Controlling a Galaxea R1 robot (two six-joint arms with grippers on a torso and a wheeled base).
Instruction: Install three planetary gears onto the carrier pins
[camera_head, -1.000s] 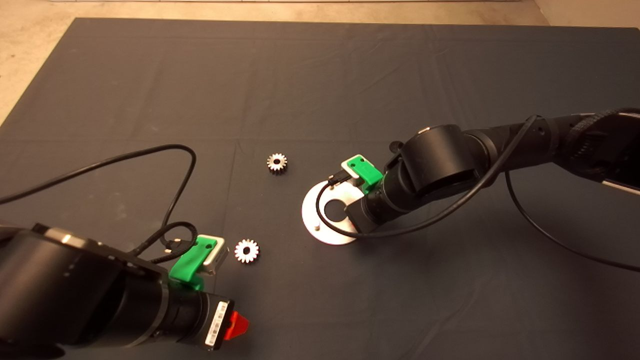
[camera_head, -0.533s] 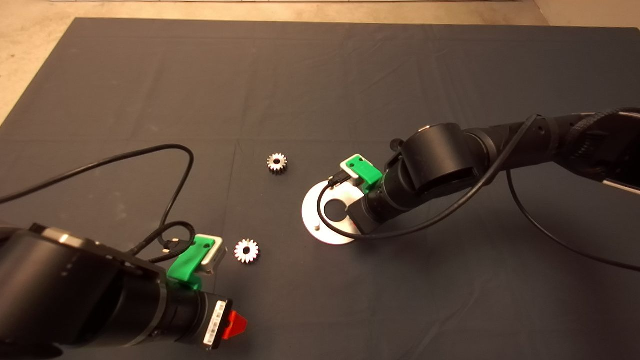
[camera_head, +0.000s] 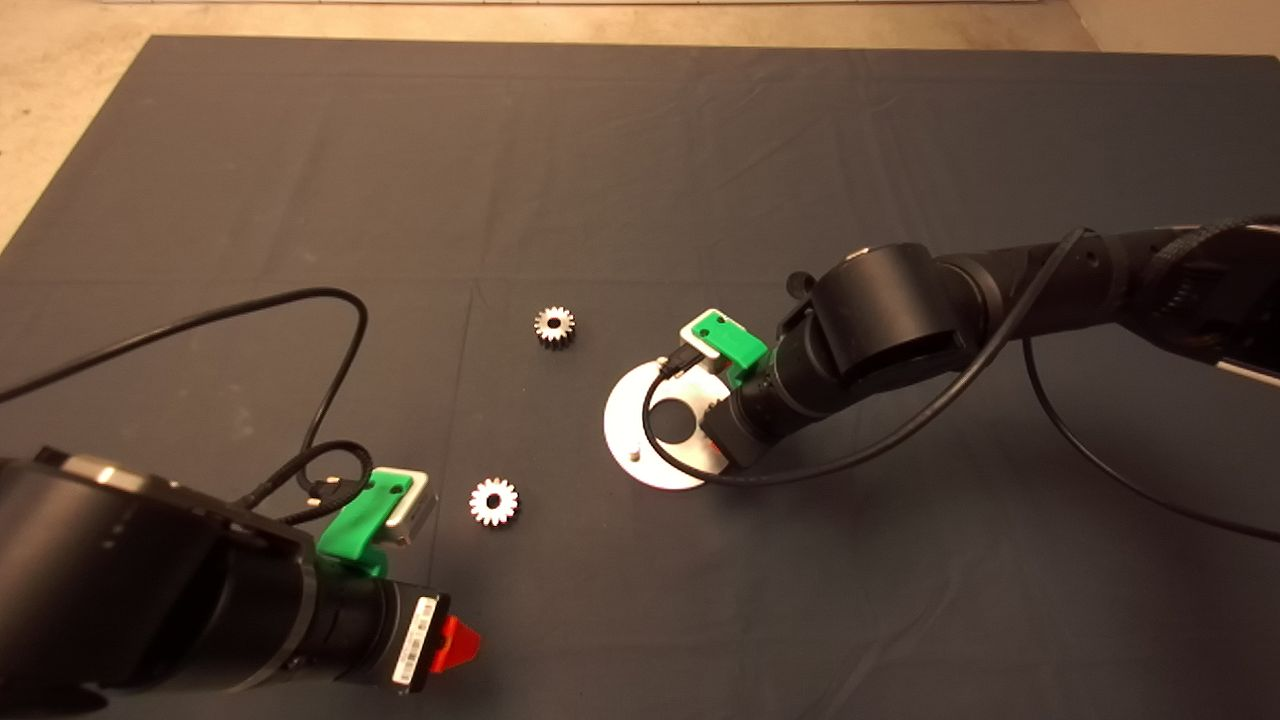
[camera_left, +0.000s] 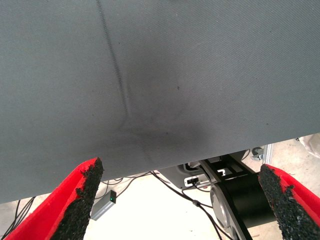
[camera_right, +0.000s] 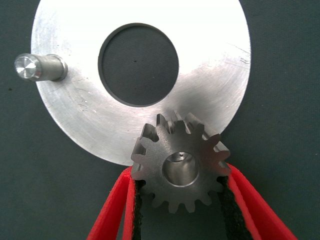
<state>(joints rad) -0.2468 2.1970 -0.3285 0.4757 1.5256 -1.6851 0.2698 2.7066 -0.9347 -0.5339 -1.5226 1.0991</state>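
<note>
Gear 1 (camera_right: 180, 169) sits over a carrier pin at the plate (camera_right: 210, 65) rim, R gripper (camera_right: 180, 200) clamped on its teeth, seating unconfirmed; 2 gears (camera_head: 554, 326) (camera_head: 494, 501) lie loose on mat (camera_head: 640, 150); L gripper (camera_left: 180, 200) wide, empty, parked near mat edge.

No readable text, brand, number or sign appears anywhere. A small white barcode label (camera_head: 408, 655) sits on the left arm's wrist, beside its red fingers, but its print is too small to read.
</note>
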